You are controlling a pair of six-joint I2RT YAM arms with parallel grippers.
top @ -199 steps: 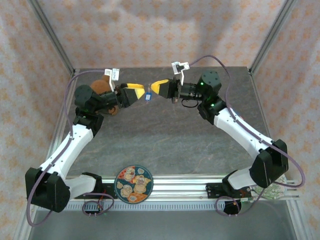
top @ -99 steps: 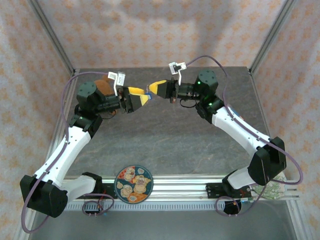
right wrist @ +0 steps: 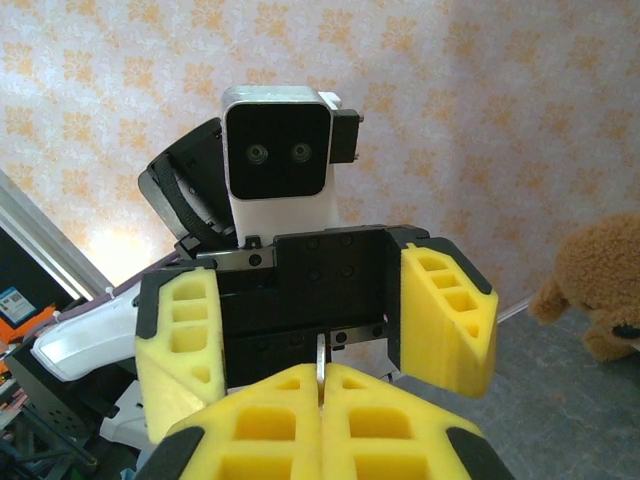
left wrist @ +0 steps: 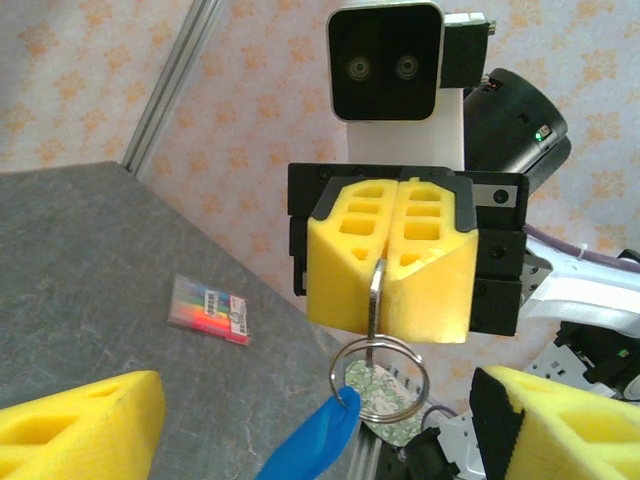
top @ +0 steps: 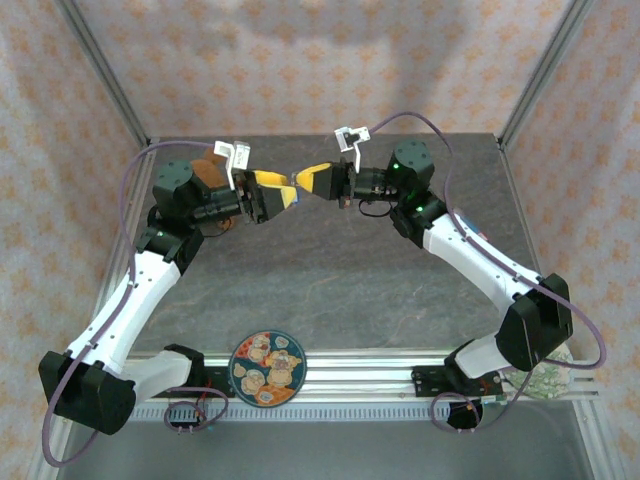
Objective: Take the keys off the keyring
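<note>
Key (left wrist: 376, 300) mostly hidden inside right end effector (left wrist: 393, 262); blue tag (left wrist: 310, 445) cut off

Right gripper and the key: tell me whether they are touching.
Touching. The left wrist view shows the right gripper shut, its yellow fingers pinching the key in their seam, the keyring hanging below.

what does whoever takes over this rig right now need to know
The right hand is shut on the key, held in mid-air.
The left hand is open, facing it, holding nothing.
The keyring hangs from the key, with a blue tag on it.
Done: key gripped and raised.
Left: grip the keyring with the left hand and work the key off.
</note>
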